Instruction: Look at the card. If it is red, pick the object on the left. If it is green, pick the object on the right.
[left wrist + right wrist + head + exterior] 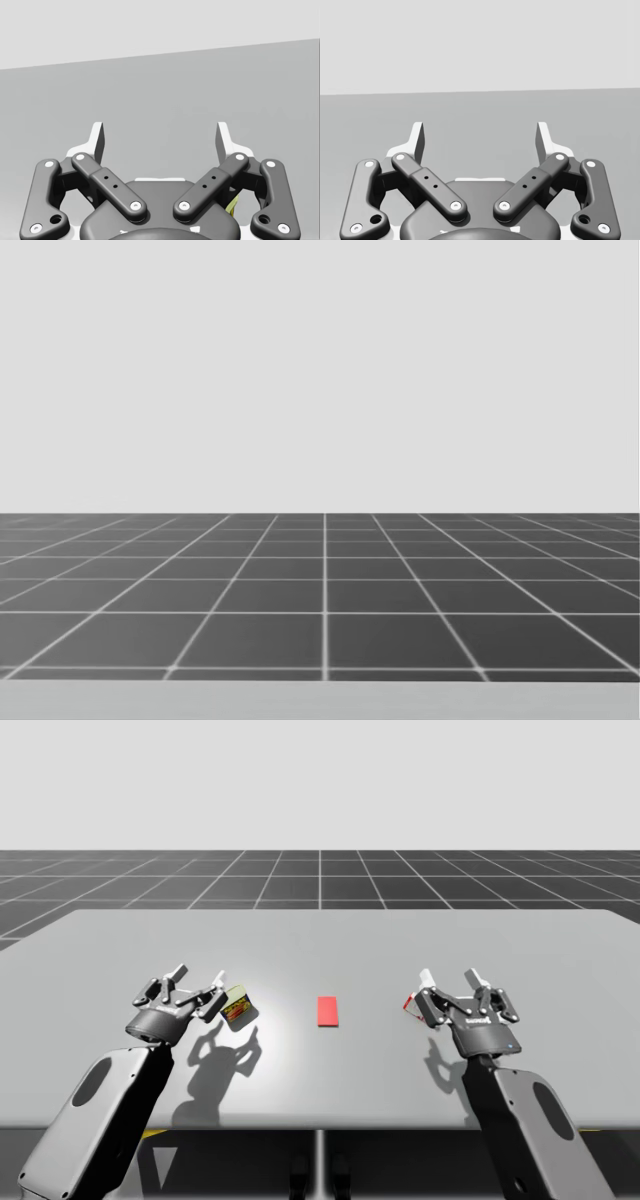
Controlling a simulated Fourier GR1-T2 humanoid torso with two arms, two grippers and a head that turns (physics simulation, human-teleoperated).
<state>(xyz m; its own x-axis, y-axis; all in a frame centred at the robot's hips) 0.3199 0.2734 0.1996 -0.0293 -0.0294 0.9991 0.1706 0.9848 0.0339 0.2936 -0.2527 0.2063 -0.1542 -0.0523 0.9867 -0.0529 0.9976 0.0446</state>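
High view: flat red rectangular card (327,1011) lies mid-table, so the target is the small yellow-green box (237,1006) left of it. It sits just beside left gripper (199,976), whose fingers are wide and empty; right gripper (449,978) is wide too. Judged approach step: next the left gripper must straddle the box. Plain grey table (320,935), dark grid floor (320,880).

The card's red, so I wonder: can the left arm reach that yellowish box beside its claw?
Probably yes: the yellowish box lies right beside my open left claw, nothing between them, though not yet within its grasp.
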